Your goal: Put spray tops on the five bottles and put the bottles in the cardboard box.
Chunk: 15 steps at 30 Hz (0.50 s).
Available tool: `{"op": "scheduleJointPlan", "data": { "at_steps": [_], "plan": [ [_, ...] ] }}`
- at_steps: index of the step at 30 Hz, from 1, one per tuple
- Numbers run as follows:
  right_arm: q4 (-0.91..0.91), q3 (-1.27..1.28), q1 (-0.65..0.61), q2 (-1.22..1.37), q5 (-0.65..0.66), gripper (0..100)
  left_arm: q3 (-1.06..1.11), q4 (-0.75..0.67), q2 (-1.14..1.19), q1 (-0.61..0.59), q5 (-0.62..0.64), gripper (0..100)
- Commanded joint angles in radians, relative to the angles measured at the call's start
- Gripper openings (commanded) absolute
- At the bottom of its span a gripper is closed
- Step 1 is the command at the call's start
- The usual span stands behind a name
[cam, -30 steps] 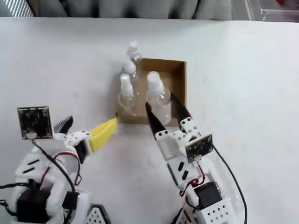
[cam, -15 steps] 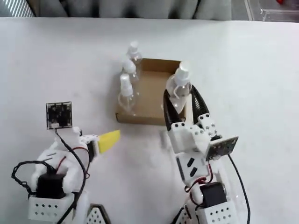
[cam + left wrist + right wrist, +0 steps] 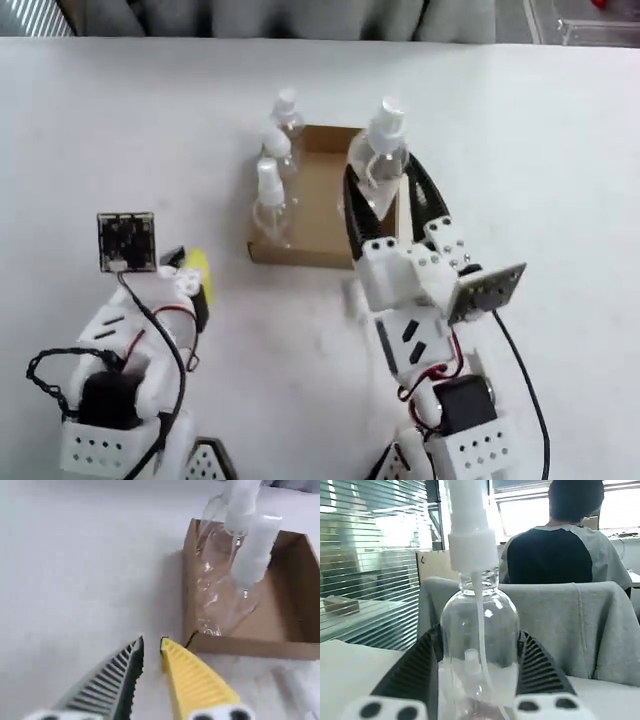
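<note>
Bottle [image 3: 384, 150] with its spray top [image 3: 388, 112] on is standing upright in my right gripper [image 3: 381, 178], which is pinching it over the right wall of the cardboard box [image 3: 318, 215]. Three more bottles [image 3: 271, 190], also capped, are lining the box's left wall. My left gripper [image 3: 188, 263] is hanging over the table [image 3: 120, 130] near the box's front left corner.

From the left wrist, I am seeing the left gripper's black and yellow fingers almost pressed together, a slim gap between them and nothing held. Their tips are pointing at the box corner without touching it.

From the right wrist, I am seeing the black fingers [image 3: 420, 665] clamping the clear bottle on both sides.
</note>
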Motion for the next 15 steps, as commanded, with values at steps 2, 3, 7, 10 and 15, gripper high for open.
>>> {"op": "scheduleJointPlan", "data": {
  "at_steps": [2,3,7,10,15],
  "plan": [
    [0.002,-0.201,-0.071,0.147,-0.011,1.4,-0.183,-0.026,-0.016,0.232,-0.006,2],
    [0.002,-0.222,-0.081,0.170,-0.011,1.4,-0.196,-0.025,-0.022,0.280,-0.003,2],
    [0.002,-0.290,-0.102,0.252,-0.011,1.4,-0.178,-0.025,-0.153,0.478,-0.002,2],
    [0.001,-0.311,-0.130,0.288,-0.020,1.4,-0.092,-0.025,-0.318,0.607,-0.003,2],
    [0.002,-0.324,-0.196,0.311,-0.063,1.4,0.046,-0.064,-0.320,0.647,-0.008,2]
  ]
}}
